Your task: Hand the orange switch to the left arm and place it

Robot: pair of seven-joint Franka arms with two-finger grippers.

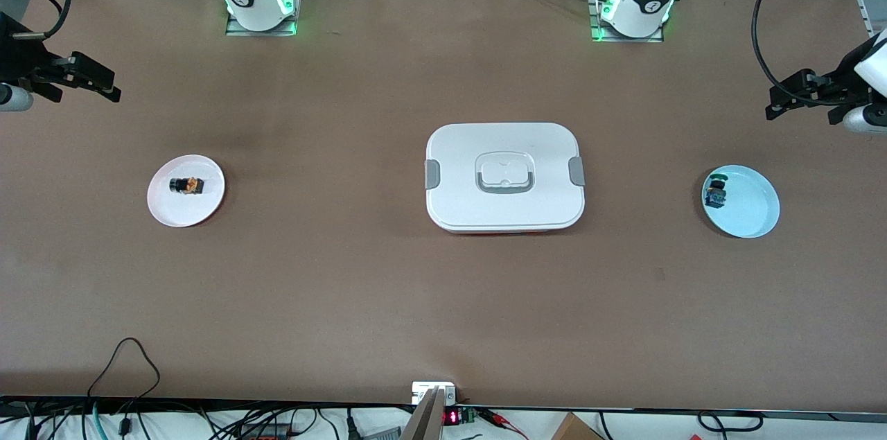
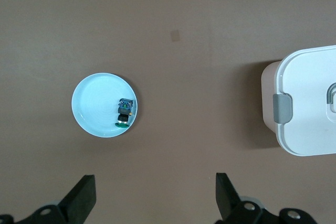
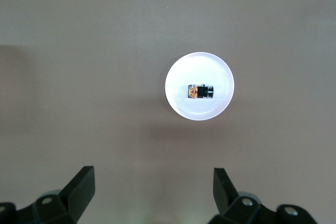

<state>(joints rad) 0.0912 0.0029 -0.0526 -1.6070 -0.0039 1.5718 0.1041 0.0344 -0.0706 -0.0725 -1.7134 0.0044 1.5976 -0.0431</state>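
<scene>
The orange switch (image 1: pixel 187 185) lies on a small white plate (image 1: pixel 173 208) toward the right arm's end of the table. It also shows in the right wrist view (image 3: pixel 200 92) on the plate (image 3: pixel 199 66). My right gripper (image 1: pixel 111 90) hangs high over the table edge at that end, open and empty (image 3: pixel 153 171), apart from the plate. The white box (image 1: pixel 504 177) stands at the table's middle, lid on. Part of it shows in the left wrist view (image 2: pixel 310 108). My left gripper (image 1: pixel 775 109) hangs high at the left arm's end, open and empty (image 2: pixel 156 178).
A light blue plate (image 1: pixel 752 208) toward the left arm's end holds a small black piece with blue and green parts (image 1: pixel 716 194). The plate (image 2: pixel 94 103) and the piece (image 2: pixel 124 112) also show in the left wrist view. Cables lie along the table edge nearest the front camera.
</scene>
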